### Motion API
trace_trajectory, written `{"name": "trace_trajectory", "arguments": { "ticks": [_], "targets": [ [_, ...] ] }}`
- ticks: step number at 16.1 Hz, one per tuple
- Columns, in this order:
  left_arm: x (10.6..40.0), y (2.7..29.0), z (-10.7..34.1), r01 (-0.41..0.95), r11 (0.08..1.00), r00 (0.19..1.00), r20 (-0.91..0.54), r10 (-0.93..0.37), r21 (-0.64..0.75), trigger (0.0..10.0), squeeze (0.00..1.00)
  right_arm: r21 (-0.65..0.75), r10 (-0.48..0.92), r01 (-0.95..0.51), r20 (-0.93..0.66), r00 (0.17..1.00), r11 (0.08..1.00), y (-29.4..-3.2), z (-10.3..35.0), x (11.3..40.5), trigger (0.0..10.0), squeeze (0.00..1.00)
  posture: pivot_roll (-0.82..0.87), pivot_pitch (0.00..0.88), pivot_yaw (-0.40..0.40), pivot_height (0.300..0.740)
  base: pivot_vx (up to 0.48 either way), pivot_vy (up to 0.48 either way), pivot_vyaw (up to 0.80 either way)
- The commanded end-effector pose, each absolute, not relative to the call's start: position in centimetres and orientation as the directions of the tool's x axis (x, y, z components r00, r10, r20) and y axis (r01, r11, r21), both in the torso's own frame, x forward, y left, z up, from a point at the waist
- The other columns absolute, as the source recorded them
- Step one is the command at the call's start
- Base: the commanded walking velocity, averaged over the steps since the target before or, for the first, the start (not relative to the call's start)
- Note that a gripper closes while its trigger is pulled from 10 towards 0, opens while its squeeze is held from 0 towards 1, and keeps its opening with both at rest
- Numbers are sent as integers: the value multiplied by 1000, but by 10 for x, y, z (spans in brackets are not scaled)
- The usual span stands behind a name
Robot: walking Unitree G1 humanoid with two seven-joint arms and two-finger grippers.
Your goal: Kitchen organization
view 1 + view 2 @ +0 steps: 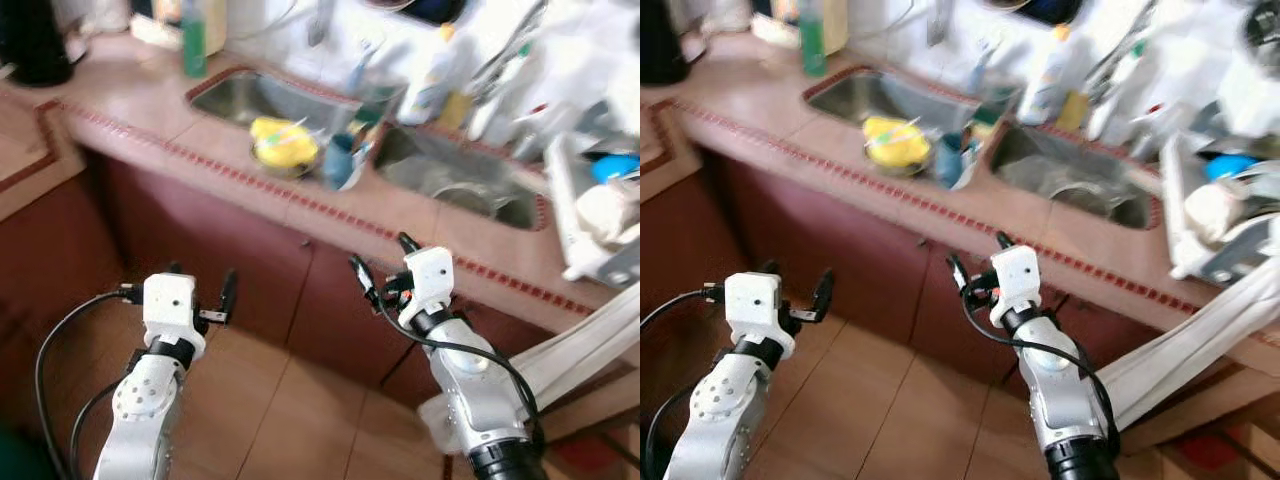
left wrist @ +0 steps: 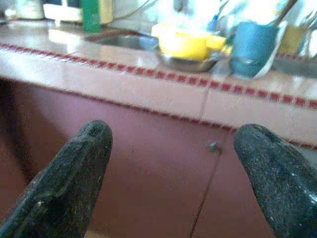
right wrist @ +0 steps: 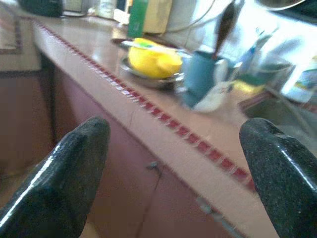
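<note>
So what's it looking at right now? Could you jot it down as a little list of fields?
Place: tiled kitchen counter with a double sink, dark red cabinets below
Between the basins: yellow item in a metal dish, blue cup
At the back: green bottle, white bottle
Far right: dish rack
Left gripper: open, holding nothing, in front of the cabinets
Right gripper: open, holding nothing, just below the counter edge
</note>
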State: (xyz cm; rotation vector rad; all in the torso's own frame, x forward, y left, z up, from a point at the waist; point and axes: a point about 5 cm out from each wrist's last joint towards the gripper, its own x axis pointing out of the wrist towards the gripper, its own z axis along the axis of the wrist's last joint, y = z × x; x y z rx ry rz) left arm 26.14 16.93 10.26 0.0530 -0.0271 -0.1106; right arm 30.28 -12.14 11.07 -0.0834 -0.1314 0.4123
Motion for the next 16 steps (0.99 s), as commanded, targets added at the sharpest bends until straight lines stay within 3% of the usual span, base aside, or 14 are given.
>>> {"name": "trace_trajectory", "arguments": {
  "ticks": [1, 16],
  "targets": [
    [262, 162, 101, 131, 990, 991, 22, -132, 45, 10000, 0, -117, 390, -378, 103, 915, 918, -130, 110, 304, 10000, 0, 76, 0, -151, 740, 292, 0, 0],
    [260, 159, 99, 135, 990, 991, 17, -136, 44, 10000, 0, -135, 404, -390, 99, 910, 911, -129, 109, 304, 10000, 0, 73, 0, -157, 740, 296, 0, 0]
  ]
}}
